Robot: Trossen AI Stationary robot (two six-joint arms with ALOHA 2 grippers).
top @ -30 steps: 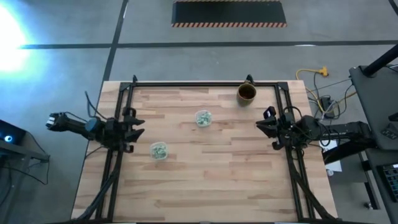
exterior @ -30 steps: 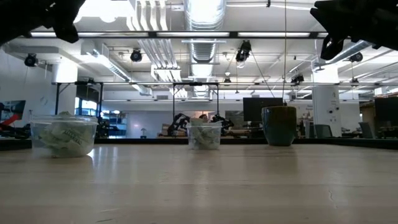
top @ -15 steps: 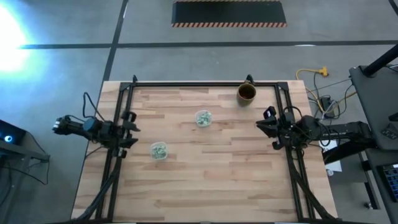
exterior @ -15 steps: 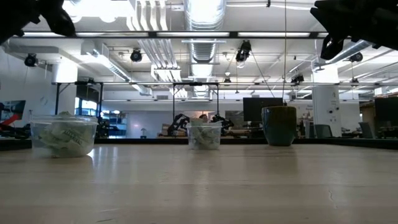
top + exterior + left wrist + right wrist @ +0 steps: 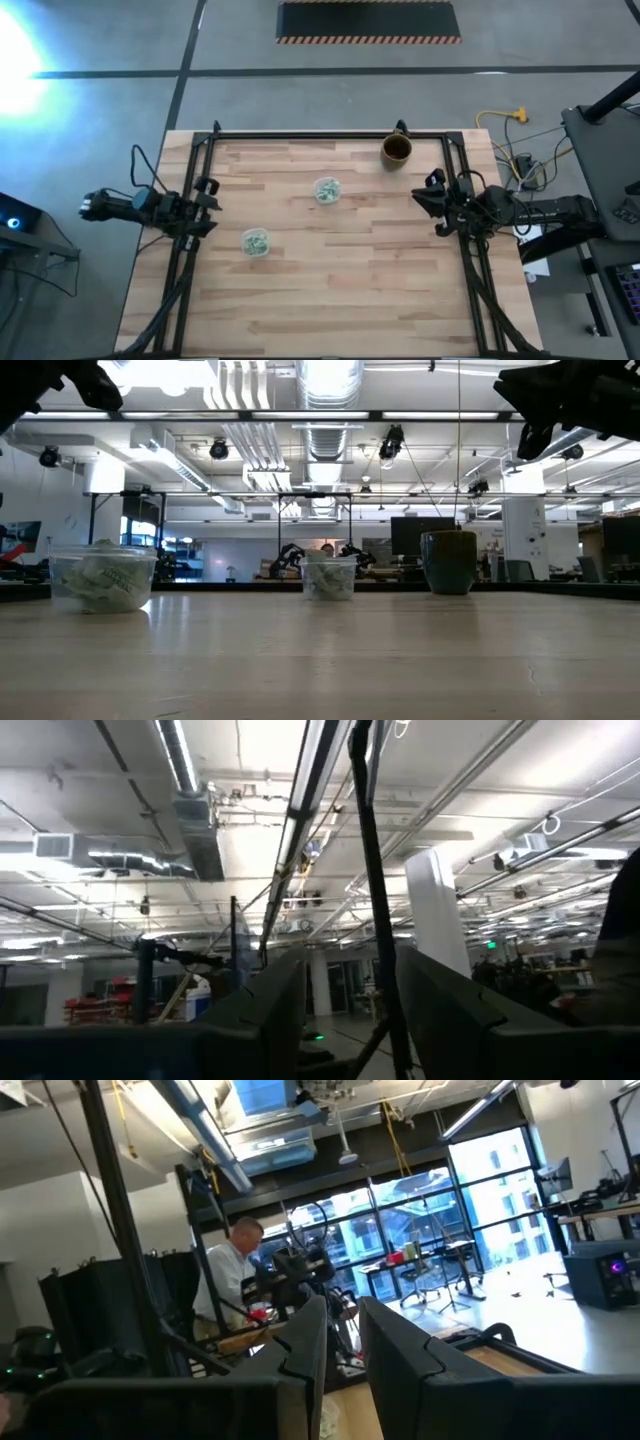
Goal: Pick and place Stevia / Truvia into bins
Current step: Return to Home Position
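Two clear cups, the far cup (image 5: 326,189) and the near cup (image 5: 254,241), hold the Stevia sachets (image 5: 103,582) on the surface (image 5: 340,290), while my left claw (image 5: 207,204) and right claw (image 5: 432,203) hang empty, slightly parted, at opposite edges; I judge a low inward swing could topple either.

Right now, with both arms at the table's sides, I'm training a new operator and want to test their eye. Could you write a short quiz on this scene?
1. How many clear cups hold sachets?
2. Which stands closest to the right pincer: A, a clear cup; B, the mug; C, the left pincer?
3. True or false: the left pincer holds a sachet.
Key: 1, two; 2, B; 3, false.
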